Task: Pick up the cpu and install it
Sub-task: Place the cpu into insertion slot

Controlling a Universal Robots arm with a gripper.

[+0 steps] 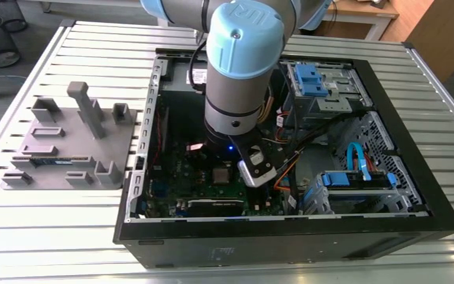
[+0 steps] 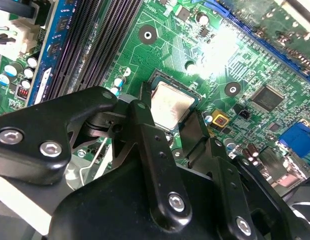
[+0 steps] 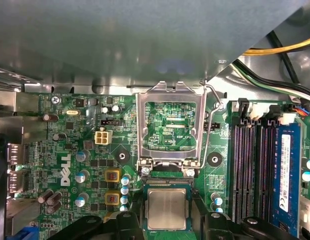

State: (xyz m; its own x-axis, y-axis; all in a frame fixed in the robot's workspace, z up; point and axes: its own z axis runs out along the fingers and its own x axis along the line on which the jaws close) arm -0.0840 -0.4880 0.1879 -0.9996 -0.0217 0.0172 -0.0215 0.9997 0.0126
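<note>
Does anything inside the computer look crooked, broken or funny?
Nothing looks broken or spilled. The cpu lies flat and square in its socket, with the gripper closed on both sides of it. The one thing standing out is the metal socket cover, flipped open rather than shut over the chip.

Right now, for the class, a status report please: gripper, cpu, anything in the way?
Gripper closed on cpu. Chip sits flat in socket. Load plate flipped open, nothing covering it.
</note>
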